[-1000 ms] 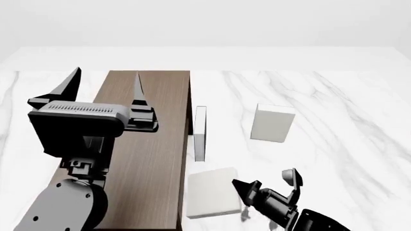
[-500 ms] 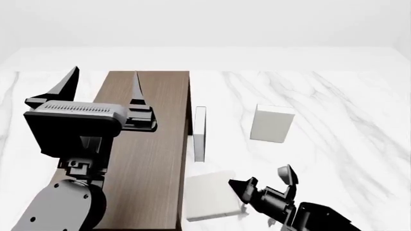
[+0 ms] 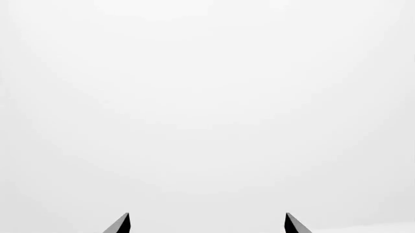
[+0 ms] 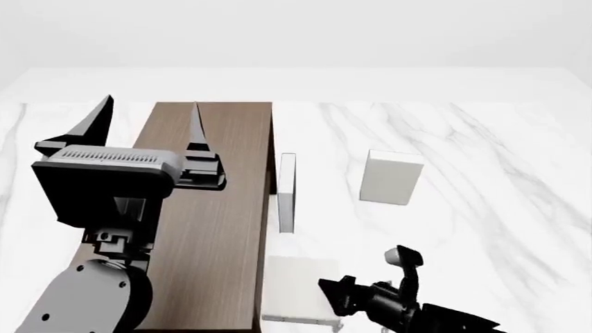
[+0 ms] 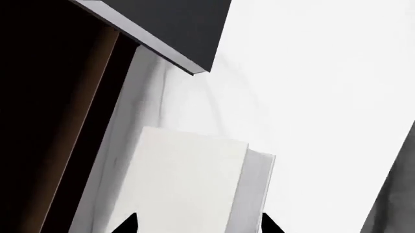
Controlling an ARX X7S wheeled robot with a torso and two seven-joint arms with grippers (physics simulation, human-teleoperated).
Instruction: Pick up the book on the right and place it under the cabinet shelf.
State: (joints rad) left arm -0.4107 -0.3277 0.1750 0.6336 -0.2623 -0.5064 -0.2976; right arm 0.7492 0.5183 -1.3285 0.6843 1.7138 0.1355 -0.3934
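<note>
The book (image 4: 296, 286) is a pale grey-white slab low at the front, right beside the dark brown cabinet shelf (image 4: 222, 229); its left edge meets the cabinet's right side. My right gripper (image 4: 365, 274) is at the book's right edge. In the right wrist view the book (image 5: 188, 184) fills the space between the two fingertips of that gripper (image 5: 198, 224), which is shut on it. The cabinet's dark open side (image 5: 58, 121) is just beside it. My left gripper (image 4: 151, 111) is open and empty, raised above the cabinet top; the left wrist view shows this gripper (image 3: 206, 223) against blank white.
A thin pale slab (image 4: 288, 191) stands on edge against the cabinet's right side. Another pale slab (image 4: 392, 177) stands upright further right on the white marble table (image 4: 481, 208). A dark panel (image 5: 175, 29) crosses the right wrist view ahead of the book.
My right gripper and the book have moved together left and toward the front, closer to the cabinet's right side. The left arm has hardly moved.
</note>
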